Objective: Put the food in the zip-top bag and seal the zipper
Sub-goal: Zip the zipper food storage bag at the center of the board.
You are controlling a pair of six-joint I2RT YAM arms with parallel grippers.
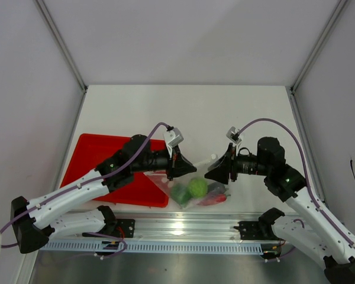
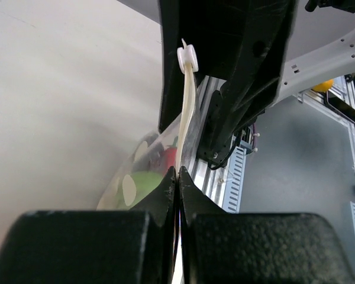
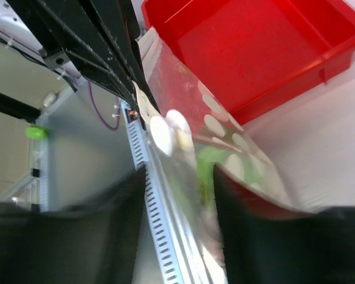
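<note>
- The white surface (image 1: pixel 225 112) carries the red tray (image 1: pixel 100 157) on its left part.
- The zip-top bag (image 1: pixel 165 184) hangs just right of the tray's near corner.
- My left jaws are pinched tight on the zipper (image 2: pixel 186 112).
- My right jaws stand apart, with the bag's top edge between them.
- Two round green vegetables (image 1: pixel 196 187) and a red chili (image 1: pixel 216 198) sit inside the bag.

No legible text, label, brand, number or sign was noted in any view. The white oval patches on the zip-top bag (image 3: pixel 186 94) carried no lettering that could be made out. The red tray (image 3: pixel 254 47) was plain on its visible faces.
</note>
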